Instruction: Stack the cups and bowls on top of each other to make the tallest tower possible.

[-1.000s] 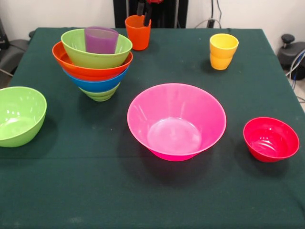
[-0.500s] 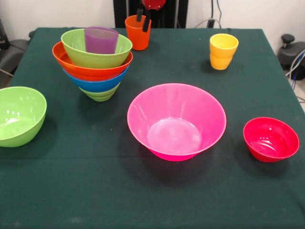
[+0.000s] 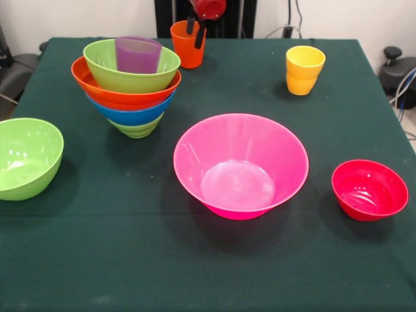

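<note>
The tower point(image 3: 130, 97) stands at the back left: a lime green bowl at the bottom, then a blue bowl point(image 3: 133, 112), an orange bowl point(image 3: 117, 96) and a lime green bowl point(image 3: 130, 73), with a purple cup point(image 3: 138, 54) in the top bowl. An orange cup point(image 3: 187, 47) stands upright at the back centre. My gripper point(image 3: 195, 31) hangs over that cup's right rim, open, its two dark fingers reaching down to the rim. The yellow cup point(image 3: 304, 70), the large pink bowl point(image 3: 240, 166), the small red bowl point(image 3: 369, 190) and another lime green bowl point(image 3: 26, 157) sit apart.
The dark green tablecloth point(image 3: 214, 260) covers the table. The lone green bowl overhangs the picture's left edge. Cables and a black object point(image 3: 396, 68) lie beyond the right table edge.
The gripper has come down a little over the orange cup, so more of its red body shows at the top edge. The cups and bowls have not moved.
</note>
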{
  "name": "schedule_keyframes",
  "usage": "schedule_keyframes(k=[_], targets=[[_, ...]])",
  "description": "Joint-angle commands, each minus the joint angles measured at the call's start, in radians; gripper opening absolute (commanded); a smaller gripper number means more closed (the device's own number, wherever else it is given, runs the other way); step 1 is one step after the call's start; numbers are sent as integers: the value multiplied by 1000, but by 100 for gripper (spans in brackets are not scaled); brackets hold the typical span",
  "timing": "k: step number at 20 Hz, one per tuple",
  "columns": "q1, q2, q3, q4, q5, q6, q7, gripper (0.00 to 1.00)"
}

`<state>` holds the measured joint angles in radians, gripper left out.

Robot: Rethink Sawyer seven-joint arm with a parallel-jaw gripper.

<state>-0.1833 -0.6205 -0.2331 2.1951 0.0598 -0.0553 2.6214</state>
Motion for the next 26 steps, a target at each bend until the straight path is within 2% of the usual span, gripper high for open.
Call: schedule_keyframes(k=[1, 13, 26], targets=[[39, 108, 87, -17, 69, -76, 182, 100], [6, 111, 121, 4, 58, -92, 184, 100], [-25, 182, 132, -30, 36, -147, 161, 100]])
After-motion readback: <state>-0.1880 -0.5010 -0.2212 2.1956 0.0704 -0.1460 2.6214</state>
